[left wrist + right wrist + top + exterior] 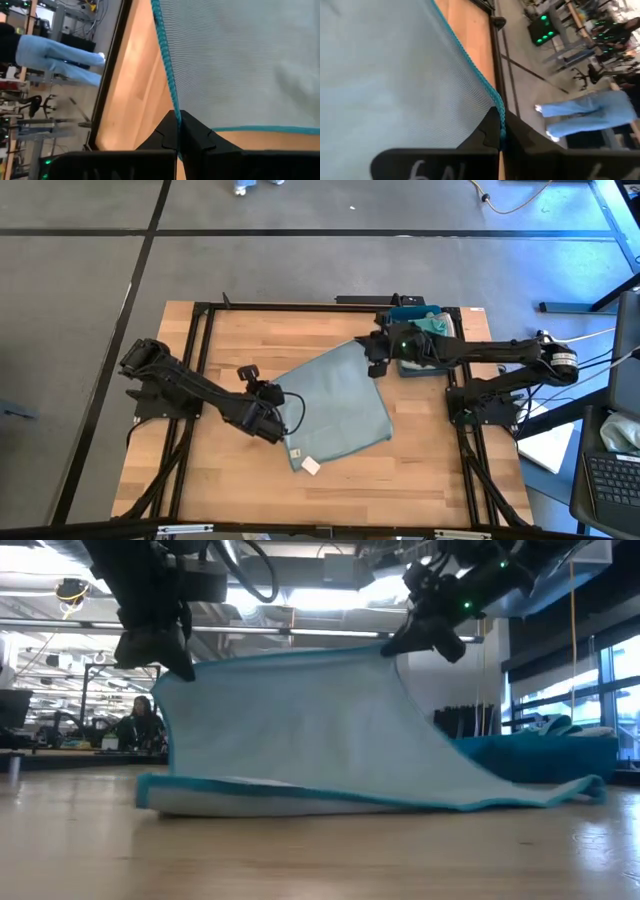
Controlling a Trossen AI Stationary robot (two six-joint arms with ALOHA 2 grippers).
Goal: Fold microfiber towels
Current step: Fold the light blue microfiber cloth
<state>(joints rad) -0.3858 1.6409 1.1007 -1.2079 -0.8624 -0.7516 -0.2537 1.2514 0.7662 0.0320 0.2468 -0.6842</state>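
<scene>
A pale blue microfiber towel (338, 402) with a teal hem and a white tag (310, 466) lies in the middle of the table, raised along one side. My left gripper (274, 430) is shut on its far left corner. My right gripper (373, 352) is shut on its far right corner. In the low view the towel (300, 730) slopes up from the table to both grippers, while its lower edge (300, 800) and a trailing corner (592, 784) rest on the wood. More towels (428, 323) lie in the blue tray. My left gripper pinches the towel's corner at the teal hem (173, 102) between its two shut fingers, coming slanting down from the table's left. The corner (165, 675) is lifted clear and the cloth hangs below it. My right gripper pinches the far right corner at the teal hem (496, 102) between its shut fingers, coming from the table's right, slanting slightly down. That corner (392, 648) is held up, and the cloth between the two grippers is drawn fairly flat.
The blue tray (400, 368) stands at the table's far right, close behind my right gripper. A black frame (300, 307) borders the wooden table. A person in blue trousers (590, 115) stands in the room beyond. Bare wood lies near the front edge (330, 500).
</scene>
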